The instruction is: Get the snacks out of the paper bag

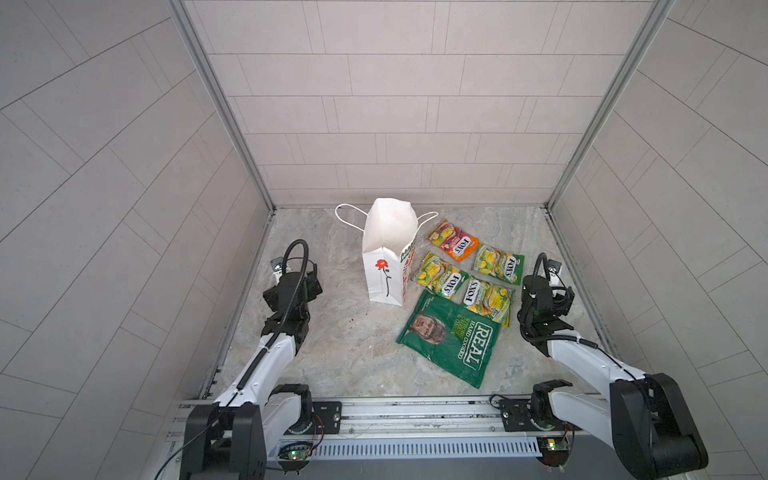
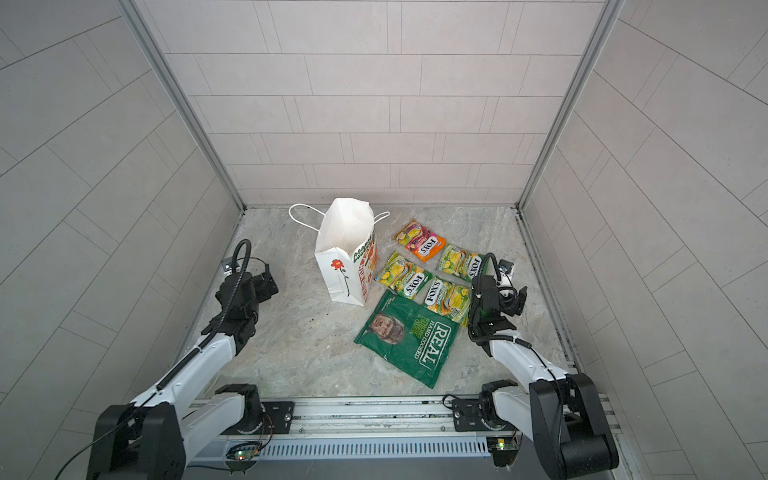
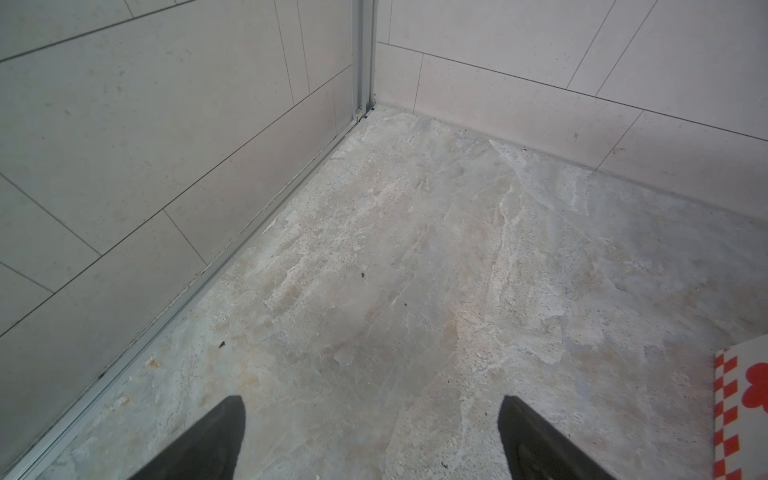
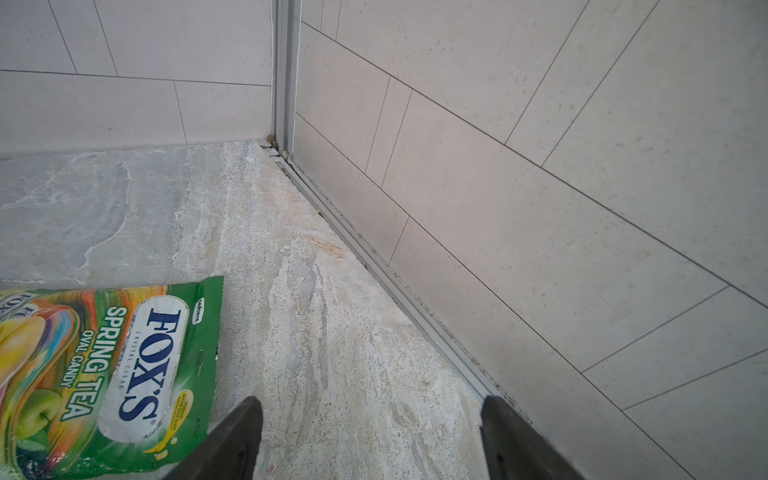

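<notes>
Top views, paper bag: the tall white paper bag (image 1: 384, 266) with cord handles and a red flower drawing is standing upright at the rear centre of the grey marbled desk (image 1: 332, 353), its mouth gaping open.
Top views, orange-pink packet: the small glossy orange-pink FOX'S packet (image 1: 454, 241) is lying flat on the desk just right of the bag, outside it.
Top views, green-yellow packets: three small glossy green-yellow FOX'S packets (image 1: 440, 276) are lying flat in front of the orange-pink one, all outside the bag.
Top views, crisp bag: the large dark green REAL crisp bag (image 1: 451, 340) is lying flat nearest the robot base, just beside two green-yellow packets.
Top views, arms: the left arm (image 1: 266, 357) is reaching along the left desk edge, well apart from the bag; the right arm (image 1: 582, 353) is reaching beside the rightmost packets.
Left wrist view, left tool: the left tool (image 3: 370, 403) is spreading its jaws wide over bare desk, gripping nothing; a red-checked corner of the paper bag (image 3: 739, 415) is showing apart from the fingers.
Right wrist view, right tool: the right tool (image 4: 372, 401) is spreading its jaws wide, gripping nothing; one of the green-yellow FOX'S packets (image 4: 112, 374) is lying just beside one finger, not between them.
</notes>
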